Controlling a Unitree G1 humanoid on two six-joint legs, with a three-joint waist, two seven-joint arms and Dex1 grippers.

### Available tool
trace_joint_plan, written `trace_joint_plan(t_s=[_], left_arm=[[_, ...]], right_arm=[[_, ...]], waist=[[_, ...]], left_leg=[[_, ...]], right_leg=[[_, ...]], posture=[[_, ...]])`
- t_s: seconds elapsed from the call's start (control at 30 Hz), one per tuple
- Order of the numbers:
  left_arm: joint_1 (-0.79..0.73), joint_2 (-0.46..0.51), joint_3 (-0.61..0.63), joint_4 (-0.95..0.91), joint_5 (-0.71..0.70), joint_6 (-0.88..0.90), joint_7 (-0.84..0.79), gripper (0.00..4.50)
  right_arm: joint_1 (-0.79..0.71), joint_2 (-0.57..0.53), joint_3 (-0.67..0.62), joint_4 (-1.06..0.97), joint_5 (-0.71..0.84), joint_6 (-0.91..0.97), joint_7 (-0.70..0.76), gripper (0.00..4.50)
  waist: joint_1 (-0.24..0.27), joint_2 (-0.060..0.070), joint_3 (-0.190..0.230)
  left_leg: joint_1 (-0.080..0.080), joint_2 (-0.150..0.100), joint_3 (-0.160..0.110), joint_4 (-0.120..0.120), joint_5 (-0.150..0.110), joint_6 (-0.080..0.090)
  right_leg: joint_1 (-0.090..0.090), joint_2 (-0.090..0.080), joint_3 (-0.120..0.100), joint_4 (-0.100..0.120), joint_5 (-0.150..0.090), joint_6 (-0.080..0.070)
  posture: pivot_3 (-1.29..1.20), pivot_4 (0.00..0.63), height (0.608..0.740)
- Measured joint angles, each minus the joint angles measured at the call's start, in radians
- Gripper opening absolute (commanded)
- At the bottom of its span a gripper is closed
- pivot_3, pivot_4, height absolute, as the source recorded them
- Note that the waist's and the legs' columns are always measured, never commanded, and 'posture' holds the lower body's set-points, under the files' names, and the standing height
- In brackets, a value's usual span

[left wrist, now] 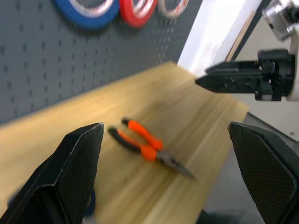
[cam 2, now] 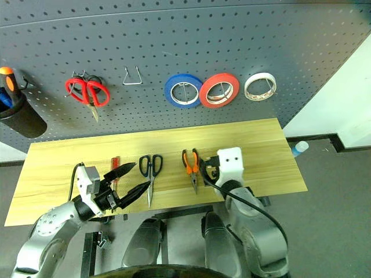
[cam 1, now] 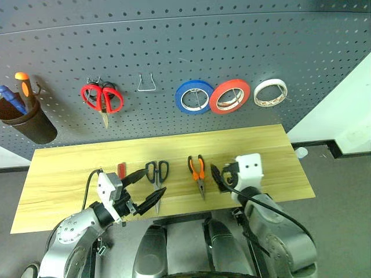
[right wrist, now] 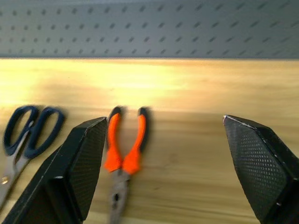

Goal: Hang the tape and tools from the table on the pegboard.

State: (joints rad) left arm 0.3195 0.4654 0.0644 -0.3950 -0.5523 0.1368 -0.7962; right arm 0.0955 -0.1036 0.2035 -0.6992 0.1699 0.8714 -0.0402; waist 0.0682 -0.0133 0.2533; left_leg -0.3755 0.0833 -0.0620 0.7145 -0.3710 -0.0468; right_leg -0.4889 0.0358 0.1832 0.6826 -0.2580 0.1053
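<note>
Orange-and-black-handled pliers (cam 1: pixel 197 168) lying lengthwise on the light yellowish wood table (cam 1: pixel 69 168), handles toward the pegboard (cam 1: pixel 185 52), just left of the spread-open, empty right gripper (cam 1: pixel 219 177); left gripper (cam 1: pixel 145 189) also spread, farther off.

Screwdriver (cam 1: pixel 122 170), scissors (cam 1: pixel 157 175), pliers (cam 1: pixel 197 171) in row on table (cam 1: pixel 69 168), left to right. Behind, on pegboard (cam 1: pixel 232 46): tape (cam 1: pixel 270 92) rightmost of three rolls.

Dark grey floor (cam 1: pixel 342 191) meets a white wall (cam 1: pixel 342 116) (black skirting between).
</note>
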Motion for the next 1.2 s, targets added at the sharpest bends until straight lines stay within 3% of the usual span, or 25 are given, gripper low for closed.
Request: trace_joint_plan(t_s=[0.17,0.43,1.17,1.2], left_arm=[[0.058,0.001,0.001,-0.023,0.005,0.0,0.003,4.47],[0.14,-0.023,-0.006,-0.049,0.031,-0.019,0.021,4.47],[0.215,-0.075,-0.05,-0.101,0.083,-0.058,0.08,4.47],[0.216,-0.075,-0.051,-0.101,0.083,-0.058,0.08,4.47]], right_arm=[[-0.076,0.067,0.101,0.085,-0.03,0.084,-0.031,4.11],[-0.193,0.089,0.149,0.216,-0.047,0.149,-0.008,4.11],[-0.286,0.075,0.159,0.431,-0.086,0.093,0.09,4.11],[-0.291,0.076,0.155,0.434,-0.087,0.092,0.091,4.29]], waist=[[-0.005,0.001,0.017],[-0.005,0.003,0.028],[-0.007,0.003,0.058],[-0.007,0.003,0.06]], left_leg=[[-0.005,0.001,0.0,-0.004,0.0,0.0],[-0.015,0.001,0.0,-0.001,0.0,0.0],[-0.015,0.001,-0.001,-0.001,0.0,0.001],[-0.015,0.001,-0.001,-0.001,0.0,0.001]], right_leg=[[-0.008,0.0,-0.001,0.0,0.002,-0.004],[-0.015,0.0,-0.001,0.0,0.001,-0.004],[-0.015,0.0,-0.001,0.0,0.001,-0.003],[-0.015,0.0,-0.001,0.0,0.001,-0.003]], posture=[[0.27,0.28,0.677],[0.25,0.3,0.677],[0.27,0.324,0.677],[0.27,0.324,0.677]])
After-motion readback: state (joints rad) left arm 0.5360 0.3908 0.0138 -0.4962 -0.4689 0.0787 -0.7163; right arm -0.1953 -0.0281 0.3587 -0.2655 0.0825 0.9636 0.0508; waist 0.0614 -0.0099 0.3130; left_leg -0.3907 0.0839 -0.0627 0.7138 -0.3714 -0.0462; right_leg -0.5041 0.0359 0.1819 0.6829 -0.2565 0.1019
